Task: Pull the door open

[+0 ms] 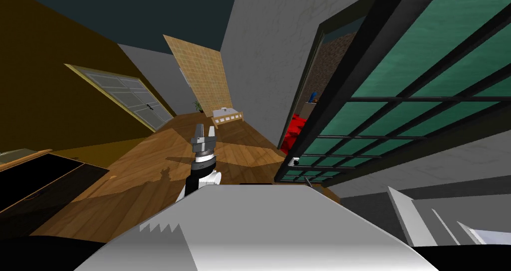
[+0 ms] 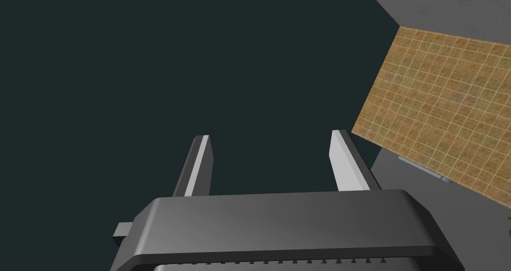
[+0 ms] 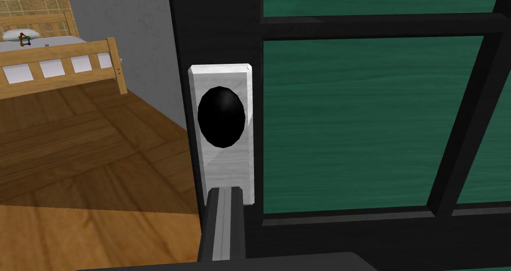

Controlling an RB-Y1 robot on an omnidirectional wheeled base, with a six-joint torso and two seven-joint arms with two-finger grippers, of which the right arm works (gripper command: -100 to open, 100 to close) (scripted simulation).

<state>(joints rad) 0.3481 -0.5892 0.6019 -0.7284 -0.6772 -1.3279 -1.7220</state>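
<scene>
The door looked heavy, rigid; its slick knob, the hold, stood twelve o'clock of the pressed-together right gripper.

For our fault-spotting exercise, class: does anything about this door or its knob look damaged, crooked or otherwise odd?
Nothing stands out. The green-paned door stands ajar and looks whole. The black knob sits intact on its white plate.

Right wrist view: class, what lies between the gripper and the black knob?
In that view, only a bare stretch of the white plate carrying the knob; the right gripper points at it.
</scene>
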